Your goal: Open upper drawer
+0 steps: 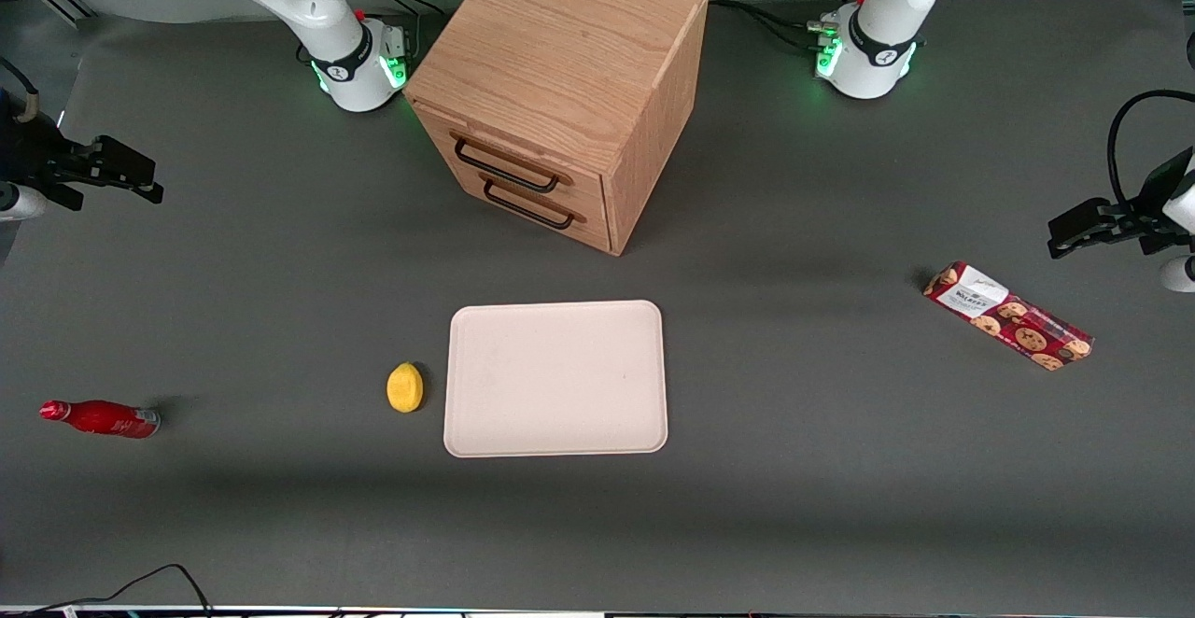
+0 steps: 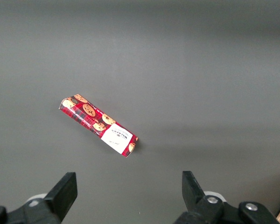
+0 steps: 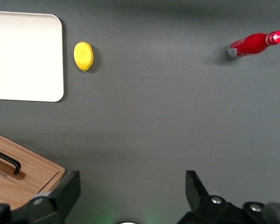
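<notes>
1. Drawers both sat flush in the oak-wood box cabinet point(image 1: 560, 77); the shallow upper drawer point(image 1: 509, 162), with its thin black bar handle, stood just above the identical lower drawer point(image 1: 530, 204), so the task looked unstarted.
2. The right arm's black two-finger gripper point(image 1: 112, 175) hovered spread and empty at the working arm's end of the table, well apart from the cabinet, probably parked before its approach.
3. A yellow lemon point(image 1: 404, 386) lay beside a pale rectangular tray point(image 1: 556, 378), nearer the front camera.
</notes>
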### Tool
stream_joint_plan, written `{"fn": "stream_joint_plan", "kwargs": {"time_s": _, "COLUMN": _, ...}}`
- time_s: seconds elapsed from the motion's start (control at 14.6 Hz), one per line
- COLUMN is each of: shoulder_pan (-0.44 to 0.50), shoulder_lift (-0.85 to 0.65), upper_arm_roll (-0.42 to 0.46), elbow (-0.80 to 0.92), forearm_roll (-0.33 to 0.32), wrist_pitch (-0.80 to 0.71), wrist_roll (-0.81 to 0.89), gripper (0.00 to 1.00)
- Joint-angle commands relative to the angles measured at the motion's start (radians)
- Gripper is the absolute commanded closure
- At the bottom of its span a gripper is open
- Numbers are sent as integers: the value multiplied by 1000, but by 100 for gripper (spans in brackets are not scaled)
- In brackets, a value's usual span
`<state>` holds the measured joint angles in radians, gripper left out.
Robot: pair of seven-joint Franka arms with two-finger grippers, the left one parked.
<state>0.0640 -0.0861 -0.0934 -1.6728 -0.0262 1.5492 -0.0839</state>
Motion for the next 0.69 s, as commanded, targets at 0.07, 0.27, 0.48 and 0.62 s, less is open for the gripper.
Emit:
{"fn": "stream_joint_plan", "kwargs": {"time_s": 0.07, "shoulder_pan": -4, "shoulder_lift": 17, "upper_arm_roll": 0, "elbow": 31, "forearm_roll": -6, "wrist_pitch": -20, "wrist_roll": 3, "gripper": 0}}
{"fn": "stream_joint_plan", "kwargs": {"time_s": 0.27, "shoulder_pan": 5, "shoulder_lift": 17, "upper_arm_roll": 4, "elbow": 33, "forearm_roll": -6, "wrist_pitch": -32, "wrist_roll": 0, "gripper": 0}}
{"fn": "stream_joint_plan", "kwargs": {"time_s": 0.48, "shoulder_pan": 57, "shoulder_lift": 16, "upper_arm_roll": 8, "elbow": 33, "forearm_roll": -6, "wrist_pitch": -37, "wrist_roll": 3, "gripper": 0}}
{"fn": "stream_joint_plan", "kwargs": {"time_s": 0.62, "shoulder_pan": 136, "shoulder_lift": 17, "upper_arm_roll": 6, "elbow": 33, "forearm_roll": 2, "wrist_pitch": -64, "wrist_roll": 1, "gripper": 0}}
